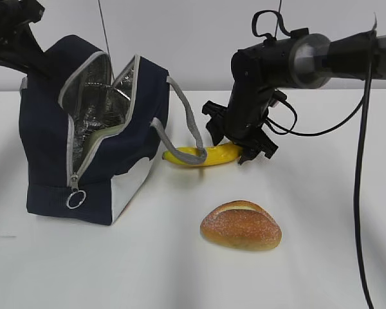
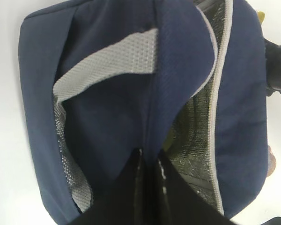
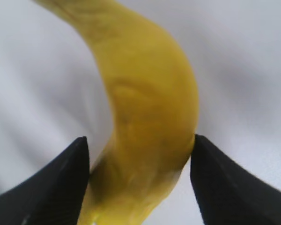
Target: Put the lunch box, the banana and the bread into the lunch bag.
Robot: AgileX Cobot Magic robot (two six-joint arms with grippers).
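The navy lunch bag [image 1: 45,148] stands open at the left, its foil lining showing. My left gripper [image 1: 32,64] is shut on a fold of the bag's navy fabric [image 2: 149,157] at the top rim and holds the mouth open. The yellow banana [image 1: 199,156] lies on the table right of the bag. My right gripper [image 1: 241,148] is still mostly open and is closing around the banana's right end. The bread [image 1: 241,225] lies in front. The lunch box is hidden; only a greenish patch [image 2: 171,137] shows inside the bag.
A grey strap handle [image 1: 186,125] hangs off the bag's right side over the banana's left end. The zipper's ring pull [image 1: 76,199] hangs at the bag's front. The white table [image 1: 321,270] carries everything.
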